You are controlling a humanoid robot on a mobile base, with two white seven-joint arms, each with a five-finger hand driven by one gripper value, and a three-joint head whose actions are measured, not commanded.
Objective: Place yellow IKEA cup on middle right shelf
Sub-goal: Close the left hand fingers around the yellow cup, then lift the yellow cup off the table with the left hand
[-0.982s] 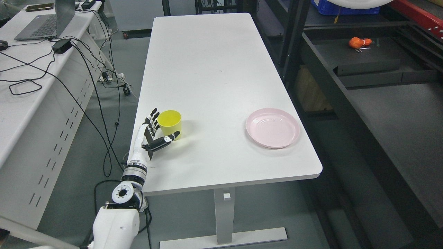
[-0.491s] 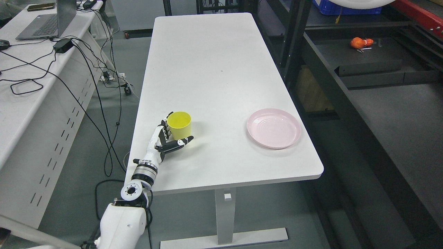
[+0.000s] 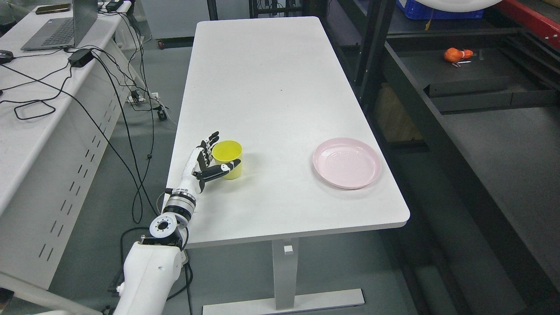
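The yellow cup [image 3: 229,154] stands upright on the white table [image 3: 271,87], near its front left edge. My left hand [image 3: 223,151] reaches in from the lower left and cradles the cup's left side. Its fingers [image 3: 205,146] stretch straight along the cup's far-left wall, and its thumb [image 3: 223,168] lies across the cup's near side. The hand is open, not closed on the cup. The black shelf unit [image 3: 463,74] stands to the right of the table. My right arm is out of view.
A pink plate [image 3: 347,162] lies on the table's front right. An orange object [image 3: 455,54] sits on a shelf board. To the left is a desk [image 3: 26,113] with a laptop [image 3: 61,26] and hanging cables [image 3: 127,131].
My left hand moved right and forward against the cup, which slid a little to the right. In the last half second the fingers moved forward along the cup's side.
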